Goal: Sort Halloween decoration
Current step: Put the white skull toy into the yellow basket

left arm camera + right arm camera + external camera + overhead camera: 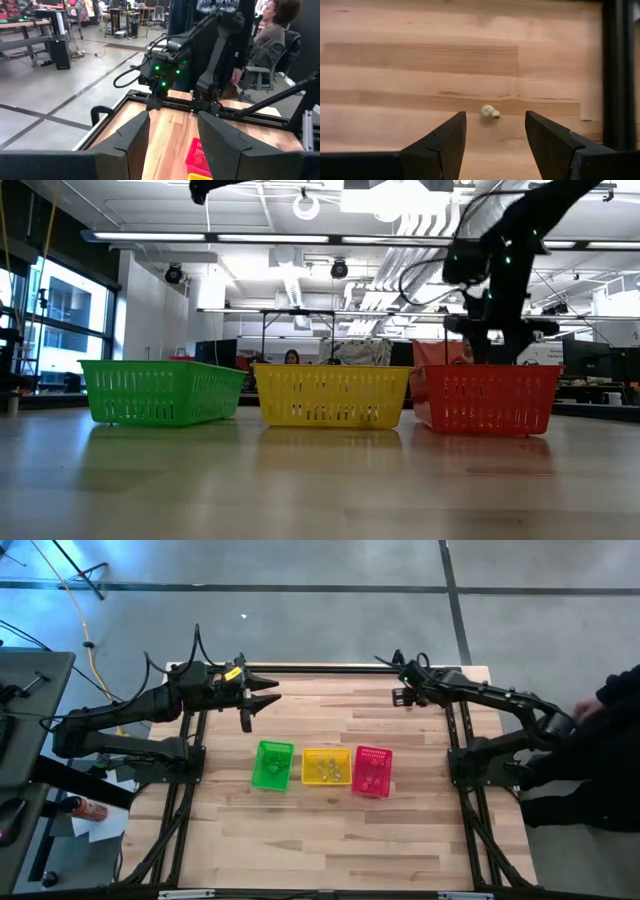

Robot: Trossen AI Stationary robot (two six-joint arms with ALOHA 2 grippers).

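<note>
From the high view, 3 baskets sit in a row at the centre of the tabletop (330,840): the green basket (272,764), the yellow basket (326,766) and the pink basket (373,770), each with small trinkets inside, too tiny to count; the bare wood around them shows no stray pieces I can make out, so I judge most of the sorting done. My left pincer (262,697) hovers at upper left of centre, my right pincer (402,695) at upper right. In the low view the 3 baskets stand side by side, contents hidden behind their walls. In my left wrist view my fingers stand apart, holding nothing. In my right wrist view my fingers are spread wide and empty, and 1 pale trinket (490,112) lies on the wood between them at centre frame, unsorted.
</note>
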